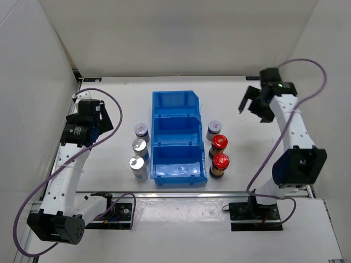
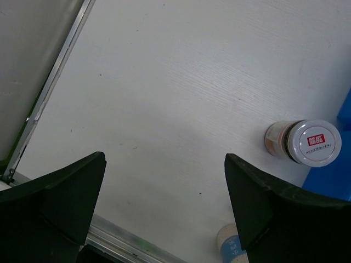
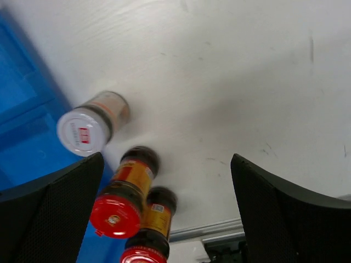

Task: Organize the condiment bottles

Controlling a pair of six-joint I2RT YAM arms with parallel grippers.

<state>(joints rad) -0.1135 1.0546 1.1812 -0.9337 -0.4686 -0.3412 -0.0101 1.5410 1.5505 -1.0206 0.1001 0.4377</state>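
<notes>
All six stand upright on the white table (image 1: 109, 104). Left of the blue plastic bin (image 1: 155, 118), far to near: short grey-lidded red-marked bottle (image 1: 141, 130), silver-capped blue-white-labelled bottle (image 1: 139, 147), its silver-capped twin (image 1: 137, 164). Right, likewise: second short grey-lidded bottle (image 1: 214, 128), red-capped dark bottle (image 1: 219, 144), its red-capped twin (image 1: 220, 163).

Mid-table: blue bin (image 1: 174, 101), three compartments in line, running away from the arms. Just left, upright, far to near: left grey-lidded bottle (image 1: 141, 131), far silver-capped bottle (image 1: 140, 148), near silver-capped bottle (image 1: 137, 165). Just right, likewise: right grey-lidded bottle (image 1: 214, 129), far red-capped bottle (image 1: 219, 145), near red-capped bottle (image 1: 220, 163). Far right, well apart: right gripper (image 1: 251, 105), jaws spread.
</notes>
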